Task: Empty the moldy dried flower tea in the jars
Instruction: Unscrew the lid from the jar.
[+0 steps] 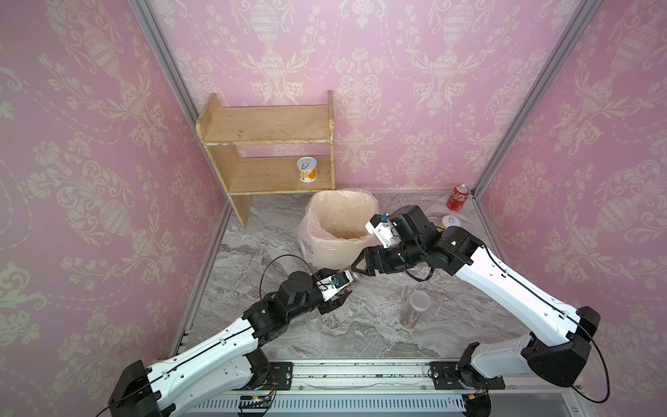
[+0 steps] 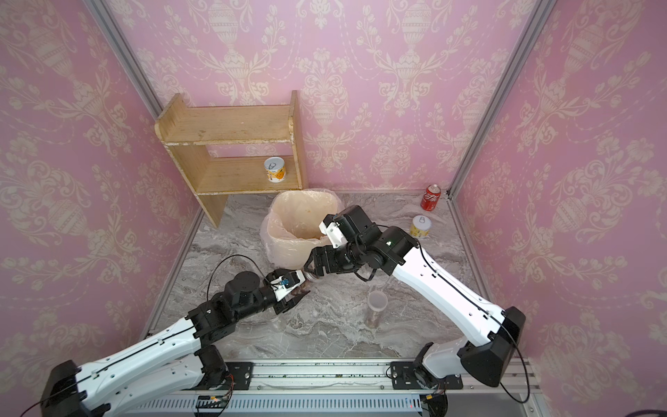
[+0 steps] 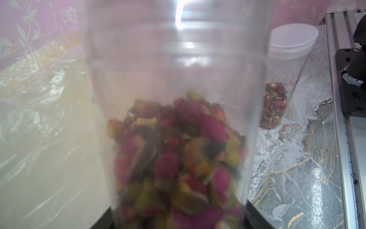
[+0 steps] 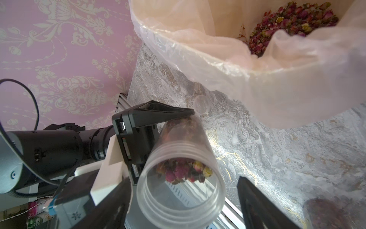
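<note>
My left gripper [image 1: 343, 287] is shut on a clear, lidless jar [image 4: 178, 146] that is tilted over, with its mouth toward the right arm. Moldy dried flower tea [image 4: 182, 170] lies in its lower end, blurred and close in the left wrist view [image 3: 178, 158]. My right gripper [image 4: 182, 184] is open, one jaw on each side of the jar's mouth and a gap at one side. A taller jar [image 1: 415, 308] with a whitish lid stands upright to the right, with tea [image 3: 274, 105] at its bottom. More tea [image 4: 287, 23] lies inside the lined bin [image 1: 325, 249].
A clear round lid [image 4: 201, 104] lies on the marble by the bin. A wooden shelf [image 1: 267, 144] at the back holds a printed tin [image 1: 306, 169]. A red can [image 1: 457, 196] and another tin [image 1: 450, 221] stand at the back right. A metal rail [image 1: 361, 375] runs along the front.
</note>
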Motion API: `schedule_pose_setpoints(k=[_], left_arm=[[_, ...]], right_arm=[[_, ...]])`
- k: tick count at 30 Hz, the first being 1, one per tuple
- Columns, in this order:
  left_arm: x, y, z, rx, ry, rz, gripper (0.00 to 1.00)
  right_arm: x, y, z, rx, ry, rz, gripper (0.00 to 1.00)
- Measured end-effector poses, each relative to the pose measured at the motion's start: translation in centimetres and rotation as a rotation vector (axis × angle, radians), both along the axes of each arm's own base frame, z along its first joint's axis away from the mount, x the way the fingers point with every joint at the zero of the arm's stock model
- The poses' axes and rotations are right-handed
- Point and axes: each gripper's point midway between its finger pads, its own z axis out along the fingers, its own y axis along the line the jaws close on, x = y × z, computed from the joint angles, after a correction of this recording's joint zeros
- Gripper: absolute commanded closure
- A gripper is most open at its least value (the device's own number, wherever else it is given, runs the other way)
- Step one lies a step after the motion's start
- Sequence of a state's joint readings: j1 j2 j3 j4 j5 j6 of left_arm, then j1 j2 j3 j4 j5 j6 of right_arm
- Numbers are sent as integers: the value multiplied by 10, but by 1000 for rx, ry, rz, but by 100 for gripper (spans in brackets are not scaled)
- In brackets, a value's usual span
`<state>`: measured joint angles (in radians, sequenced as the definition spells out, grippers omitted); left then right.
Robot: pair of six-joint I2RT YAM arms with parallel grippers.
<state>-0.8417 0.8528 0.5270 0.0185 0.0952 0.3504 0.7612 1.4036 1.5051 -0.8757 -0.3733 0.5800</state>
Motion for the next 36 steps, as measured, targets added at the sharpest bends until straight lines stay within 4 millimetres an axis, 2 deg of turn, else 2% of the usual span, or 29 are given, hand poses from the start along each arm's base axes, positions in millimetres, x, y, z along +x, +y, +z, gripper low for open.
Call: schedule_pose_setpoints(k=[9, 13, 23, 30, 33, 34, 36], left_arm=[[-1, 0, -2, 5, 6, -3, 74], [-4, -2, -1, -3, 15, -25, 75], [-31, -18, -4, -97, 155, -156, 74], [-42, -28, -2, -160, 241, -239, 72], [-46, -31, -5, -161, 268, -263, 72], [-47, -31, -6, -160, 272, -267, 72], [-47, -31, -6, -160, 272, -268, 72]], right_arm=[[-1, 4, -3, -2, -3, 42, 45], [-5, 6, -1, -36, -52, 156, 57], [-28, 2, -1, -136, -355, 774, 56], [-38, 0, 3, -178, -519, 1028, 55], [-42, 0, 1, -202, -563, 1093, 48], [-43, 1, 1, -205, -571, 1104, 34], [-44, 2, 1, -206, -586, 1107, 24]])
